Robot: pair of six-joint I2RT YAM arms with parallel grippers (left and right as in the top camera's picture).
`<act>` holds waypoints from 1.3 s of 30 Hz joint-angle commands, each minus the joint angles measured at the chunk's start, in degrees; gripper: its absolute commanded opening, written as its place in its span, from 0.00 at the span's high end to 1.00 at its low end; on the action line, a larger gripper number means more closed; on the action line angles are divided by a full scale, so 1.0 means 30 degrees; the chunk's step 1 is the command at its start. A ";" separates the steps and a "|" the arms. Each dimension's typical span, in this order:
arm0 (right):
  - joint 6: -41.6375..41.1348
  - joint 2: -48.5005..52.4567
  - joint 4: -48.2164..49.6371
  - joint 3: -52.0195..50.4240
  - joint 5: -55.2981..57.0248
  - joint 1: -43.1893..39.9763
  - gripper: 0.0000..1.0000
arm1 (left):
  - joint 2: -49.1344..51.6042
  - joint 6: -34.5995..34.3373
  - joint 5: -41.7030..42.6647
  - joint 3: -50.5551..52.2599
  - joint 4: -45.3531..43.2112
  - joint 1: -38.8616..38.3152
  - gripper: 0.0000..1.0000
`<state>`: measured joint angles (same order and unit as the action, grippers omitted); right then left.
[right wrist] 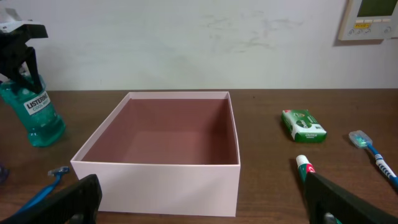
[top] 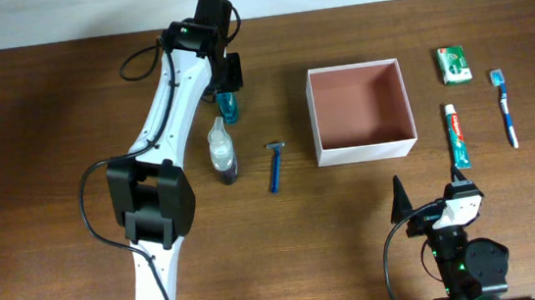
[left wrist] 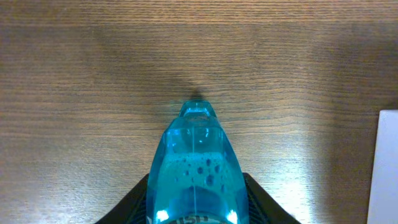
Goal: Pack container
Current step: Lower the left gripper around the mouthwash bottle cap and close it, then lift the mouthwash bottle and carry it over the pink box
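The container point(top: 366, 149), a square white-walled box with a pinkish-brown inside, stands open and empty right of centre; it also shows in the right wrist view point(right wrist: 155, 182). My left gripper point(top: 226, 83) is shut on the top of a blue mouthwash bottle point(top: 228, 107), which stands upright on the table left of the container. The left wrist view shows the bottle point(left wrist: 196, 162) between the fingers point(left wrist: 196, 202). The right wrist view shows the bottle point(right wrist: 32, 115) too. My right gripper point(top: 430, 205) is open and empty near the front edge, facing the container point(right wrist: 208, 205).
A clear bottle point(top: 221, 150) and a blue razor point(top: 275, 166) lie left of the container. A green box point(top: 453, 64), a toothpaste tube point(top: 456, 136) and a blue toothbrush point(top: 505, 107) lie to its right. The container's wall edges into the left wrist view point(left wrist: 388, 168).
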<state>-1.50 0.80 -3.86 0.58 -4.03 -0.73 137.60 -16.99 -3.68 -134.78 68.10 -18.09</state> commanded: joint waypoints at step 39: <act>-0.0073 -0.0109 -0.0095 -0.0087 0.0153 0.0117 0.01 | 0.0211 -0.0087 0.2871 -1.2320 0.1399 -0.3920 0.77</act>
<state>-1.50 0.80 -3.86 0.58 -4.03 -0.73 139.31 -17.19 3.22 -170.21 72.10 -27.22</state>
